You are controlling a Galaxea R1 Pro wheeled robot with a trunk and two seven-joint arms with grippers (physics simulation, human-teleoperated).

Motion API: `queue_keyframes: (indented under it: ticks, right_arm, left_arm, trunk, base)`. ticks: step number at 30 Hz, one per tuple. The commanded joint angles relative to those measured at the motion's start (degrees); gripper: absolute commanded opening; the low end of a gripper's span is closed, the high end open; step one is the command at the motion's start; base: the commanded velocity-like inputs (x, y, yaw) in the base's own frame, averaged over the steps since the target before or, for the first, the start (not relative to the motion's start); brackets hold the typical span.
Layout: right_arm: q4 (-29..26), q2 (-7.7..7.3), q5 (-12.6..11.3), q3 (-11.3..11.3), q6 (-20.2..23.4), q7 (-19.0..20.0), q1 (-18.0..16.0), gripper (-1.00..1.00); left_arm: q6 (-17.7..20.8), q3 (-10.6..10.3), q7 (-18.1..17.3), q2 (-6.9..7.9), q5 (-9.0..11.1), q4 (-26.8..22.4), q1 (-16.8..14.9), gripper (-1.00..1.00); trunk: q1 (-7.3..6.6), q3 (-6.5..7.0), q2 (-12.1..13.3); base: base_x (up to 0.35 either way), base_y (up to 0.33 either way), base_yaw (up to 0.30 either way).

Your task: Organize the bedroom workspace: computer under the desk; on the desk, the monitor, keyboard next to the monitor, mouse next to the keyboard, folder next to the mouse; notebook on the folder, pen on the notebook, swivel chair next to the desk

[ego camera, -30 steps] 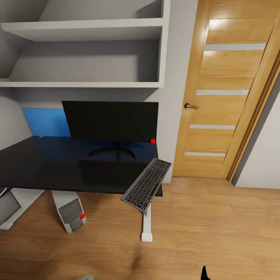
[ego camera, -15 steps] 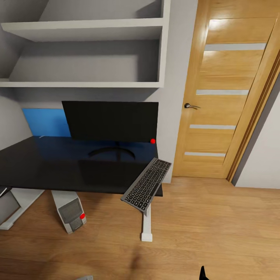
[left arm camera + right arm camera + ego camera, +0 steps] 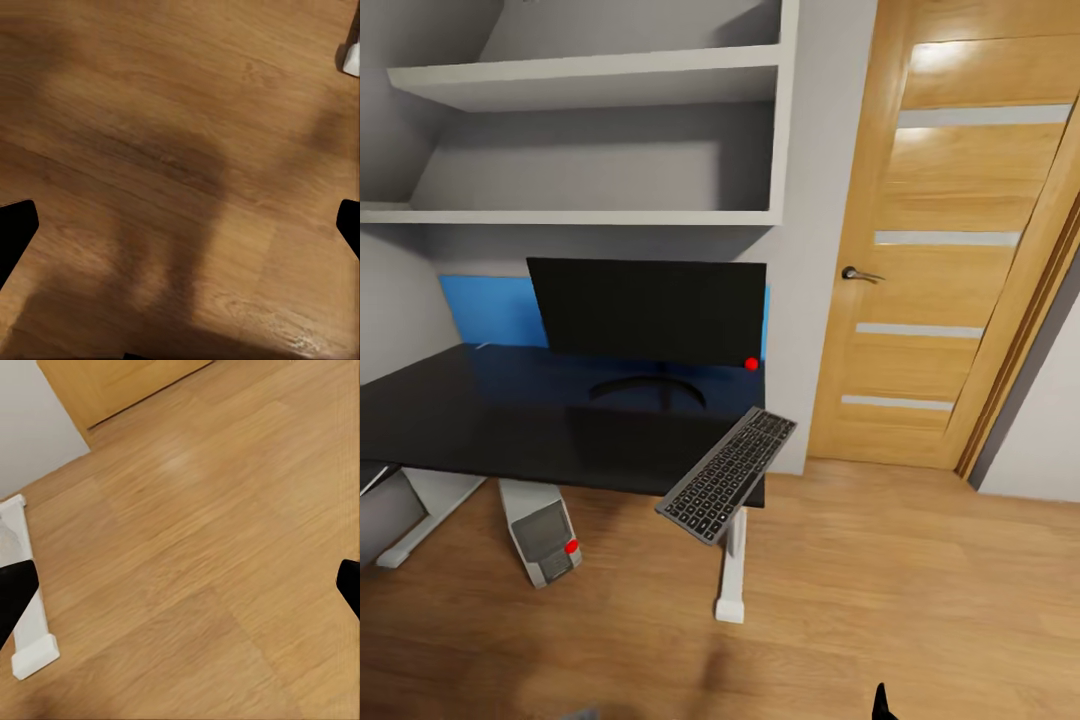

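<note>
The desk (image 3: 470, 420) has a glossy black top on white legs. The monitor (image 3: 650, 310) stands upright at its back on a round foot. The keyboard (image 3: 728, 475) lies slanted on the desk's right front corner, with its near end hanging over the edge. The white computer (image 3: 543, 535) stands on the floor under the desk. My left gripper (image 3: 180, 232) is open above bare wooden floor. My right gripper (image 3: 180, 585) is also open above the floor, with nothing between its fingers. The mouse, folder, notebook, pen and swivel chair are out of view.
A wooden door (image 3: 950, 250) is right of the desk. White wall shelves (image 3: 590, 150) hang above the monitor and a blue wall panel (image 3: 495, 310) sits behind it. The desk's white leg foot (image 3: 30, 615) lies near my right gripper. Open floor spreads in front.
The whole head view has shifted: the camera has moved a little, so desk and door sit slightly differently in the picture. Monitor, keyboard and computer keep their places.
</note>
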Motion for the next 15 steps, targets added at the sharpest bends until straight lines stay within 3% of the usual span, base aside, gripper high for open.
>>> queue_keyframes:
  ticks: [1, 10, 15]
  right_arm:
    - [-0.04, -0.04, -0.61, 0.20, -0.12, 0.39, -0.01, 1.00]
    - [-0.08, -0.16, -0.59, 0.15, -0.39, 0.47, -0.01, 1.00]
    - [0.03, -0.16, -0.50, 0.17, -5.43, 0.62, -0.01, 1.00]
  left_arm:
    - [0.26, 0.10, 0.08, -0.07, 0.19, -0.07, -0.02, 1.00]
    - [0.01, 0.02, 0.06, -0.12, 0.15, 0.01, 0.00, 1.00]
    - [0.22, 0.01, 0.12, -0.01, 0.25, 0.68, -0.05, 1.00]
  trunk:
    - [-0.01, -0.06, -0.03]
    - [-1.54, 1.20, 2.78]
    - [-2.64, 2.10, 4.78]
  base:
    - [0.000, -0.136, 0.168]
    - [0.000, -0.030, 0.037]
    - [0.000, -0.002, 0.002]
